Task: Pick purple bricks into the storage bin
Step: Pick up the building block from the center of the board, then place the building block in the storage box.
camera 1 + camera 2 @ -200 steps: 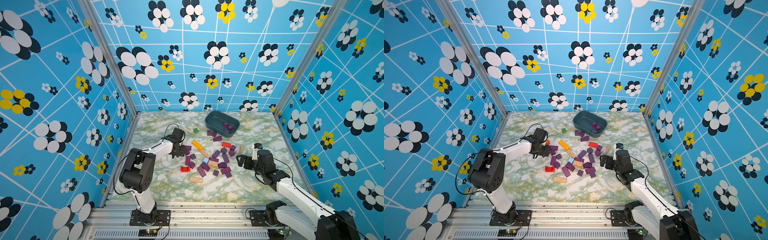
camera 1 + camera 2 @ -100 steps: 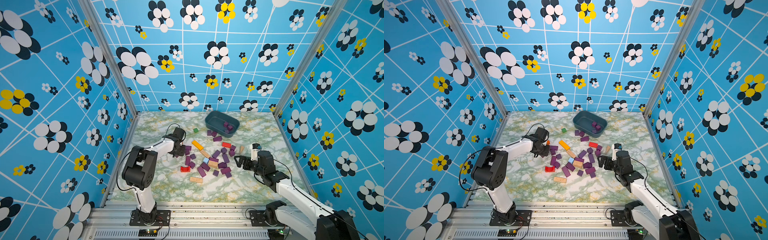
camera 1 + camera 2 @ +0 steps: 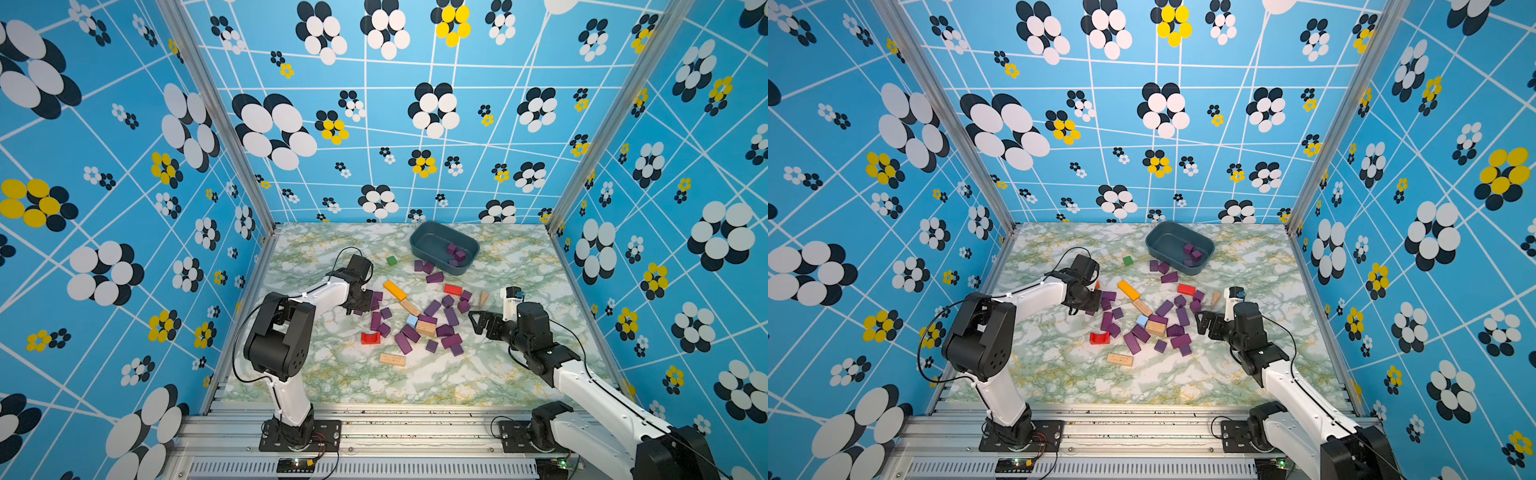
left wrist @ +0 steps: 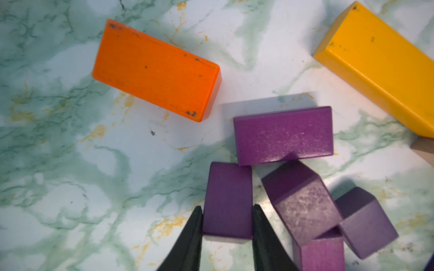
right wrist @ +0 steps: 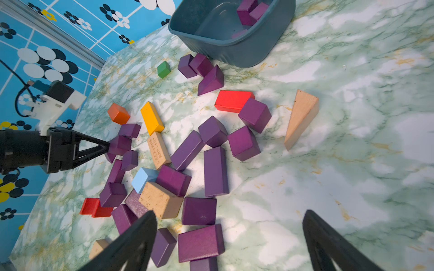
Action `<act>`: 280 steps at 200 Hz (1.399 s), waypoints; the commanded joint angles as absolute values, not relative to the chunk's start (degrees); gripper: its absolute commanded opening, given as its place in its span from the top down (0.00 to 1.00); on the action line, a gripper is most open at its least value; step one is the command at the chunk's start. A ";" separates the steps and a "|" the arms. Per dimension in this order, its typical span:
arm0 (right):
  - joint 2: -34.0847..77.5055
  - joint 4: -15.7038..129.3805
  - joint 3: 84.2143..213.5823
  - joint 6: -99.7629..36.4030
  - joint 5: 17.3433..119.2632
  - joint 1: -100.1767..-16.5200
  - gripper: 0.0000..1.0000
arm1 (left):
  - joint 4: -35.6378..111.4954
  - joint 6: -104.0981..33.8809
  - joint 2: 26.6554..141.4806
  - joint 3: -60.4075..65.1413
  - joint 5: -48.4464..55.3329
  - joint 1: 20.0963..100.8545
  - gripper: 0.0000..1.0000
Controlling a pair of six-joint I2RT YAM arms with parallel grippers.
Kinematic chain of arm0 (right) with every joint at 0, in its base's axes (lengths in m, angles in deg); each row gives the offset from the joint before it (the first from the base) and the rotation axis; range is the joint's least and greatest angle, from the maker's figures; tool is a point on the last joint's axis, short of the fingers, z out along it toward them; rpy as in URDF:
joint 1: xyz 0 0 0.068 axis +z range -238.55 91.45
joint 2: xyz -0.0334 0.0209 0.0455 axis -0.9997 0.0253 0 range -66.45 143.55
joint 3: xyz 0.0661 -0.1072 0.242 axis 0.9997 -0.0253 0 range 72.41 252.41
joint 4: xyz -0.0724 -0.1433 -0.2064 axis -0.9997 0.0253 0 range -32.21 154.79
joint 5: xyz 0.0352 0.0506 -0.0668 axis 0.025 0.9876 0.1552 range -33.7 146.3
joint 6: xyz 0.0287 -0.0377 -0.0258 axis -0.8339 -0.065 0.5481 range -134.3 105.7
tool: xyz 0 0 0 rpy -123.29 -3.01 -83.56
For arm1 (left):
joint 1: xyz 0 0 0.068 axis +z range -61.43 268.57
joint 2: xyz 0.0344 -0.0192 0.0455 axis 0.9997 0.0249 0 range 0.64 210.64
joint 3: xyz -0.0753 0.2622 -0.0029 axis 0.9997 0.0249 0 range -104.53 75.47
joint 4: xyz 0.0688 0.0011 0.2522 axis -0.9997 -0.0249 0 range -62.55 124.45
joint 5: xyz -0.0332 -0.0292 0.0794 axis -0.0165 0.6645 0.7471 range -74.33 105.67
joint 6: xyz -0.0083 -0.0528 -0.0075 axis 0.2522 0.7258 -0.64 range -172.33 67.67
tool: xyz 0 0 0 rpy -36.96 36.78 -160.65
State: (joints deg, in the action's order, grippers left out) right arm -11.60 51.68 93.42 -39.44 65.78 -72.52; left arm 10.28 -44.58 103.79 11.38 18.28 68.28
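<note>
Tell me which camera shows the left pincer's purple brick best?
The left wrist view: the purple brick sits clamped in the left pincer, close and sharp. The right wrist view shows it small and far off; in both top views the pincer mostly hides it.

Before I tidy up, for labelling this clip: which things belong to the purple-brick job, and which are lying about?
Job: purple bricks, storage bin, left tool shut on one purple brick, right tool open.
Lying about: orange block, yellow bar, red blocks, green cube, light-blue cube, tan blocks.
</note>
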 commanded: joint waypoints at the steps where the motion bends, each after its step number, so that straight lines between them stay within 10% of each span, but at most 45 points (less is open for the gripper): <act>1: -12.83 46.63 91.31 -40.08 69.72 -72.78 0.01 | 10.90 -43.68 101.84 13.14 16.92 67.92 0.82; 170: -10.58 43.24 90.31 -41.54 70.54 -72.82 0.01 | 10.89 -43.28 93.81 1.10 17.20 57.53 0.87; 280: -7.99 42.75 89.97 -41.27 69.75 -72.82 0.01 | 19.38 -40.82 127.66 -38.99 12.84 55.92 0.85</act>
State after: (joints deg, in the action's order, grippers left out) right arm -9.07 43.81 90.65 -40.93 69.28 -72.52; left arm 20.38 -41.89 120.01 -28.80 14.87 55.91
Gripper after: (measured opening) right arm 0.991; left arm 0.337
